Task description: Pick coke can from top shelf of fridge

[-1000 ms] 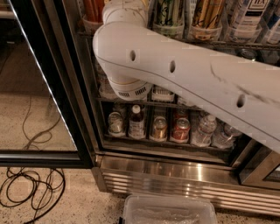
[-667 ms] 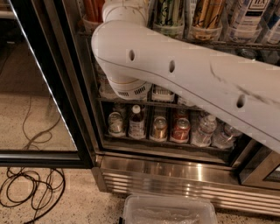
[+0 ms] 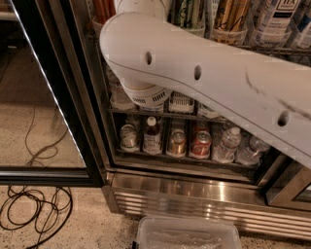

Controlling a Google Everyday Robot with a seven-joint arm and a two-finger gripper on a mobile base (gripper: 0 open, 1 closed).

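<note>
My white arm (image 3: 204,78) crosses the view from the right and rises past the top edge in front of the fridge (image 3: 194,194). My gripper is out of view above the frame. The top shelf (image 3: 272,48), a wire rack with clear front guards, holds tall cans along the top edge. A tall reddish can (image 3: 103,9) shows in part just left of my arm; its label is hidden, so I cannot tell whether it is the coke can.
The black-framed glass door (image 3: 48,175) stands open on the left. A lower rack holds short cans, a red one (image 3: 200,144) and water bottles (image 3: 226,146). A clear plastic bin (image 3: 189,236) sits on the floor in front. Cables (image 3: 34,209) lie at the lower left.
</note>
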